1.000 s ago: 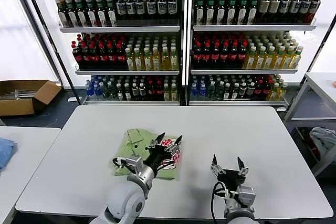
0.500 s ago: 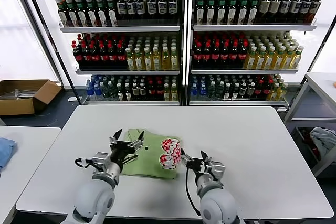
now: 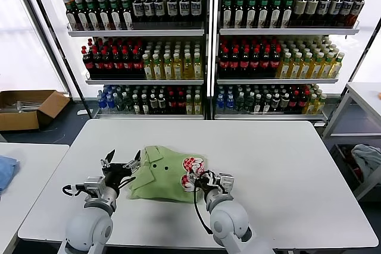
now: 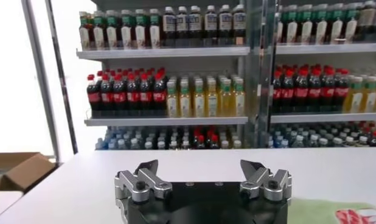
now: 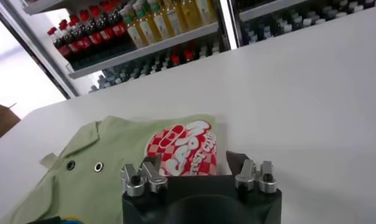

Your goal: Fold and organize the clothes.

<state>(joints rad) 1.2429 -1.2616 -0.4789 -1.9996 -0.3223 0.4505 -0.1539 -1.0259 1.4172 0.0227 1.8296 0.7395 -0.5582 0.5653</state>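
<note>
A tall metal shelving rack (image 3: 205, 46) packed with rows of bottled drinks, dark, red, yellow and green, fills the back of the room behind the work area. In front of it stands the large white rounded-corner table (image 3: 286, 171), which carries the task's thing. To the robot's left a second white table (image 3: 24, 171) bears a blue cloth (image 3: 5, 171) at its edge, and beyond it an open brown cardboard box (image 3: 27, 108) sits on the floor. Far to the right, a pale grey-white cloth (image 3: 366, 159) lies on a low stand beside another table.

The light green short-sleeved polo shirt (image 3: 164, 173) lies on the near-left part of the big table, folded into a compact, roughly rectangular bundle. Its collar with small dark buttons (image 5: 83, 165) points toward the robot's left, and the red-and-white printed graphic (image 3: 191, 168) faces up at the bundle's right end.

The left gripper (image 3: 121, 165) is held well above the table just beside the shirt's collar end, its jaws spread wide with nothing between them. The right gripper (image 3: 205, 179) is at the shirt's right edge, right by the graphic; its jaws are spread, one finger (image 5: 153, 167) over the printed cloth and the other over bare table, pinching nothing.
</note>
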